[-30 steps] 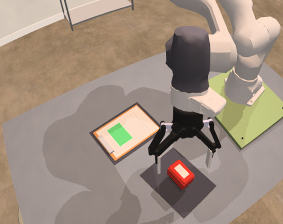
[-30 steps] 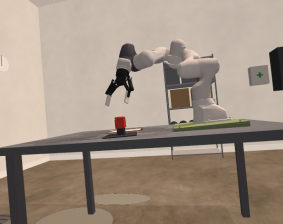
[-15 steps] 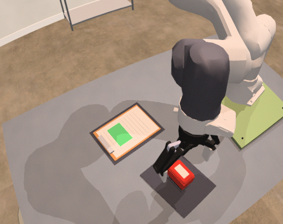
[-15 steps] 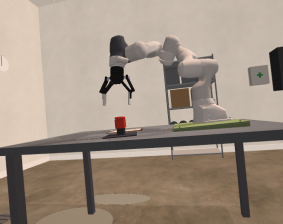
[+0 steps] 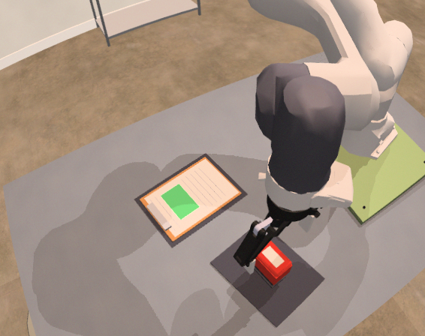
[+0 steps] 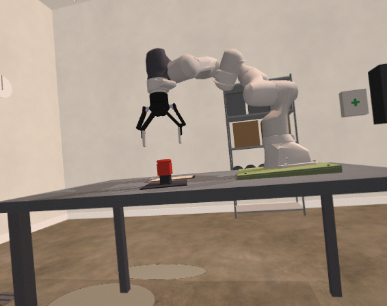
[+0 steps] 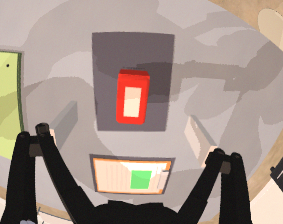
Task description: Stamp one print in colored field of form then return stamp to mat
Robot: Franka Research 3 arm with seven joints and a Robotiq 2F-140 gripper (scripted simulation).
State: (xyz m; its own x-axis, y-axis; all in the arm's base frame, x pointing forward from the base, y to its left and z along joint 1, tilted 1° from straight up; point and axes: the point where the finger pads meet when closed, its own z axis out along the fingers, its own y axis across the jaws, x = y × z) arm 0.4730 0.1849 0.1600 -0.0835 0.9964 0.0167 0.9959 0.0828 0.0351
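The red stamp stands upright at the middle of the dark mat. My gripper is open and empty. It points straight down and hangs well above the stamp, with a finger to each long side; the top view shows only one finger, the arm hides the other. The form lies on an orange clipboard beside the mat. Its colored field is plain green.
The grey table carries the arm's green base plate at the far right. A metal shelf stands behind the table. The clipboard's clip lies at its near left end.
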